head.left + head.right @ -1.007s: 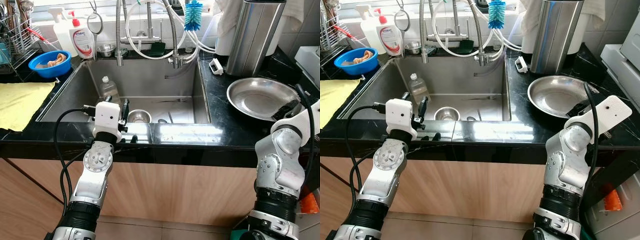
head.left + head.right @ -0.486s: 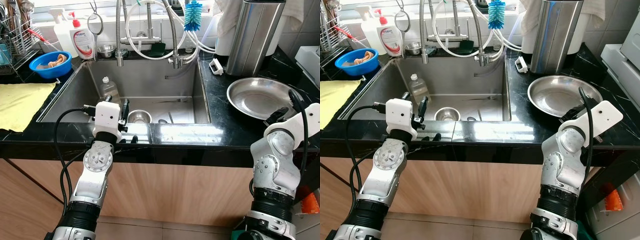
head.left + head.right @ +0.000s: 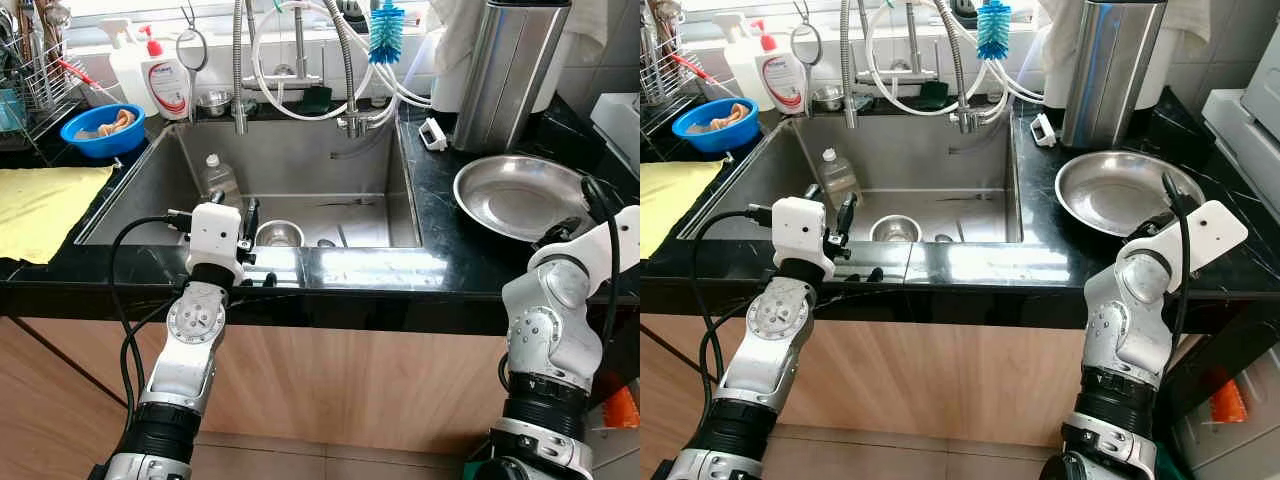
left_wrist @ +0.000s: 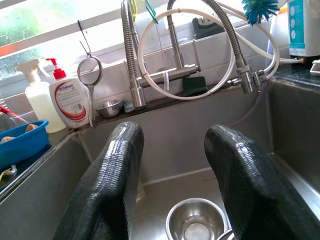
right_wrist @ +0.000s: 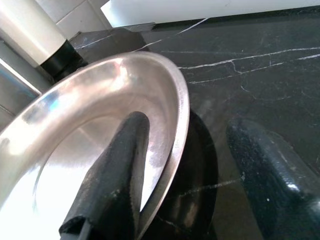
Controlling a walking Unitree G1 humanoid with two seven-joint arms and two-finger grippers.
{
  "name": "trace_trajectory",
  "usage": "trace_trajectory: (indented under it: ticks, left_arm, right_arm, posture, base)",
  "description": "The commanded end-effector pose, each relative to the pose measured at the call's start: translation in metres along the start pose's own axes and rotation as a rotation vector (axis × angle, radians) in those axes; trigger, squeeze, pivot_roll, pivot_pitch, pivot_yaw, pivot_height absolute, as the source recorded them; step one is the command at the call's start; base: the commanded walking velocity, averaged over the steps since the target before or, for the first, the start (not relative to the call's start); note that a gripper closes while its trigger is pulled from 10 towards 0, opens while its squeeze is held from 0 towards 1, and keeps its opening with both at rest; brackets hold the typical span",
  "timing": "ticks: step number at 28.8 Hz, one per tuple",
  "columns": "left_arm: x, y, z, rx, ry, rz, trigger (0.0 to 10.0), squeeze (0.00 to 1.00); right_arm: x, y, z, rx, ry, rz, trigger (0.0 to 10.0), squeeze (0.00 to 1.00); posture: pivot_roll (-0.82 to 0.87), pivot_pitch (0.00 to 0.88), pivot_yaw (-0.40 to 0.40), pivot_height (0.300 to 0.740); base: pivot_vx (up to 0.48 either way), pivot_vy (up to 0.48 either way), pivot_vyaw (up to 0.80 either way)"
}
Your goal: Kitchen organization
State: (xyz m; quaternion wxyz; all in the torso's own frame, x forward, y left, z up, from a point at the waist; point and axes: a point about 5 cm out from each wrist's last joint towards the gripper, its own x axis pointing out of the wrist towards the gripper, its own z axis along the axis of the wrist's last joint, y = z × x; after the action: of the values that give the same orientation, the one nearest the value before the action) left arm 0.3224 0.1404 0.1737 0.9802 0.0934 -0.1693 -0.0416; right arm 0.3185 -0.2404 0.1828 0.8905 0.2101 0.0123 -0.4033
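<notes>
Right jaws [image 5: 180, 165] parted astride steel basin [image 5: 90, 125] rim; left jaws [image 4: 172, 170] parted above sink [image 3: 290, 170].

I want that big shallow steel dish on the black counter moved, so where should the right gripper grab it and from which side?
Grip the thin raised rim of the big shallow steel dish at its near edge, coming from the robot's side. The dish lies flat with sloping walls, so only the rim gives purchase. The right gripper is open and straddles that rim: one finger inside, the other over the black counter.

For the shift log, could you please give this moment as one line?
right hand open, straddling steel dish rim | left hand open over sink
</notes>
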Motion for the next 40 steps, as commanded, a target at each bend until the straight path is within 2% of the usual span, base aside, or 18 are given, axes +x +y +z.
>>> trace_trajectory:
  ticks: [1,8,14,22,23,24,25,40]
  left_arm:
    - [0.004,0.006,0.002,0.016,-0.001,0.013,10.0,0.0]
    - [0.008,0.016,0.004,0.04,-0.008,0.028,10.0,0.0]
    - [0.008,0.017,0.005,0.047,-0.009,0.025,10.0,0.0]
    - [0.007,0.017,0.004,0.049,-0.01,0.027,10.0,0.0]
    - [0.007,0.017,0.004,0.05,-0.01,0.027,10.0,0.0]
    - [0.008,0.017,0.004,0.051,-0.01,0.027,10.0,0.0]
    - [0.008,0.017,0.004,0.051,-0.01,0.025,10.0,0.0]
    - [0.007,0.014,0.001,0.043,0.004,0.024,10.0,0.0]
  right_arm:
    - [0.002,0.002,-0.001,0.016,0.022,-0.014,10.0,0.0]
    - [0.004,0.005,0.003,0.047,0.016,-0.021,10.0,0.0]
    - [0.006,0.009,0.002,0.094,0.043,-0.016,10.0,0.0]
    - [0.008,0.011,-0.001,0.099,0.062,-0.011,9.9,0.0]
    - [0.009,0.012,-0.002,0.097,0.063,-0.01,8.2,0.0]
    - [0.009,0.012,-0.002,0.097,0.063,-0.01,4.4,0.0]
    - [0.009,0.012,-0.003,0.095,0.067,-0.009,0.0,0.0]
    - [0.011,0.015,-0.003,0.067,0.074,-0.002,0.0,0.0]
  posture:
    - [-0.19,0.0,0.087,0.74]
    - [-0.19,0.0,0.09,0.74]
    - [-0.19,0.0,0.088,0.74]
    - [-0.19,0.0,0.085,0.74]
    - [-0.19,0.0,0.085,0.74]
    - [-0.19,0.0,0.085,0.74]
    - [-0.19,0.0,0.085,0.74]
    - [-0.19,0.0,0.076,0.74]
  base:
    - [0.0,0.0,0.0]
    - [0.0,0.0,0.0]
    - [0.0,0.0,0.0]
    - [0.0,0.0,0.0]
    - [0.0,0.0,0.0]
    - [0.0,0.0,0.0]
    - [0.0,0.0,0.0]
    - [0.0,0.0,0.0]
